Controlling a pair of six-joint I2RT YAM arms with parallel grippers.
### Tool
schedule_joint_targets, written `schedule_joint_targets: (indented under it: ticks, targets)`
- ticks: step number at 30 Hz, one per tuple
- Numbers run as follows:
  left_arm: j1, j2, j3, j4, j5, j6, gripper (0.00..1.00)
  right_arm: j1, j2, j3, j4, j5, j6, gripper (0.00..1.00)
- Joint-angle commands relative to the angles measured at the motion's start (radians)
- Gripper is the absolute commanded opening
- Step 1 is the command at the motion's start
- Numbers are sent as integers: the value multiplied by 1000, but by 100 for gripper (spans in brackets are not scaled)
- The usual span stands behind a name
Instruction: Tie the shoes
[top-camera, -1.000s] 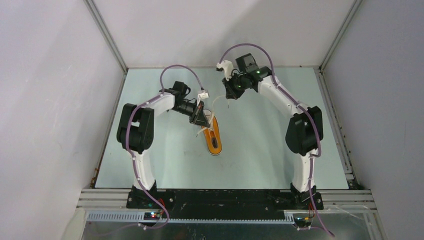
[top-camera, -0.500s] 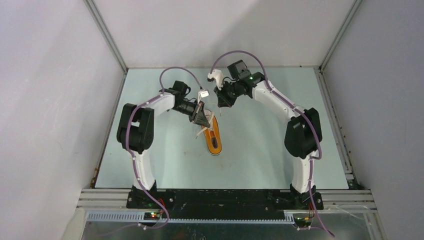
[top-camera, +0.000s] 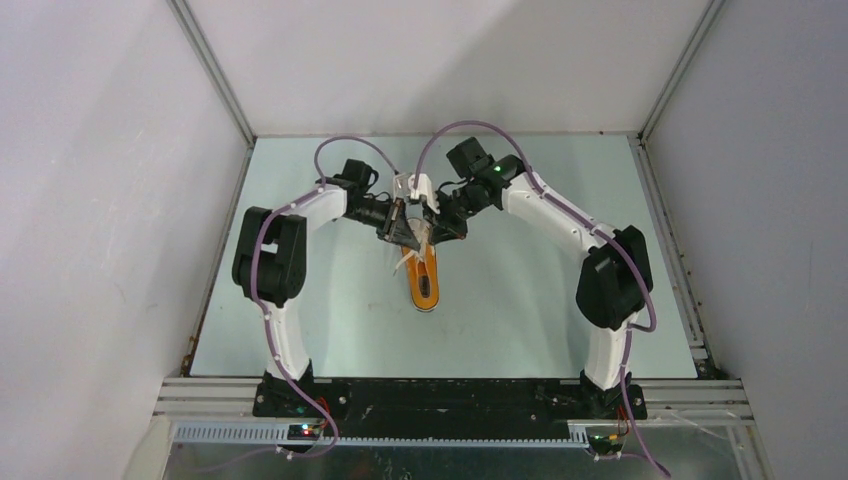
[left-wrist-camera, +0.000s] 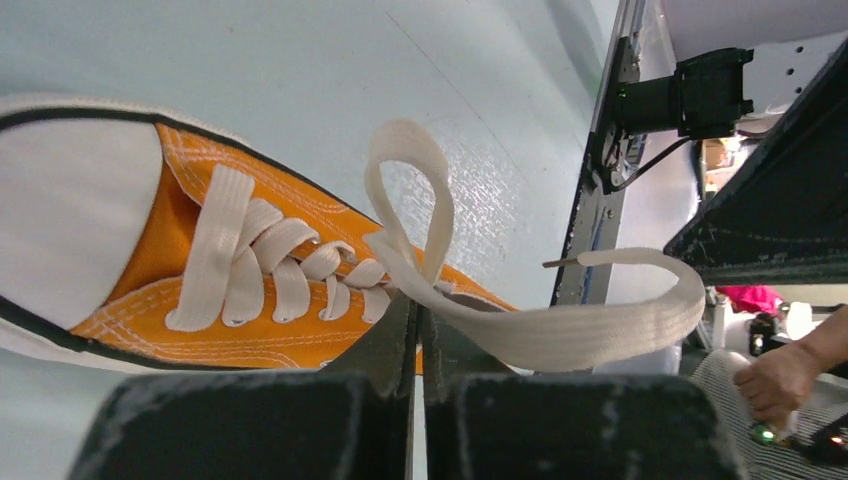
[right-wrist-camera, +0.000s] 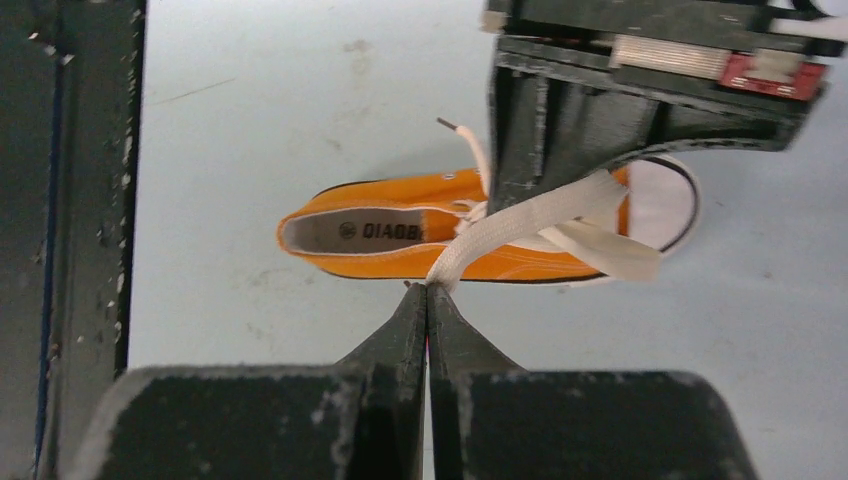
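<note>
Shoe (top-camera: 427, 285) lies at centre of table (top-camera: 520, 320), left gripper (left-wrist-camera: 415, 310) and right gripper (right-wrist-camera: 428, 295) each pinched shut on a lace (left-wrist-camera: 560, 335); you're likely mid-knot, so next cross the strands under tension.

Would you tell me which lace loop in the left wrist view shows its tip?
The wide loop sweeping right; the narrow upright loop shows none.

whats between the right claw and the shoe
Only a strip of white lace, pinched in the shut right claw and running up to the orange shoe. The right wrist view shows it.
</note>
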Motion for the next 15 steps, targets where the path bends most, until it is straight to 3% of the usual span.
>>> schedule_joint_targets:
  ticks: [1, 7, 15]
  targets:
    - [14, -37, -55, 85, 49, -121, 0, 26, 27, -1, -150, -86, -122, 0]
    - [15, -51, -122, 117, 48, -149, 0, 30, 58, -68, -305, -105, -230, 0]
    - [16, -45, -145, 192, 89, -213, 0, 28, 50, -193, -271, -69, -215, 0]
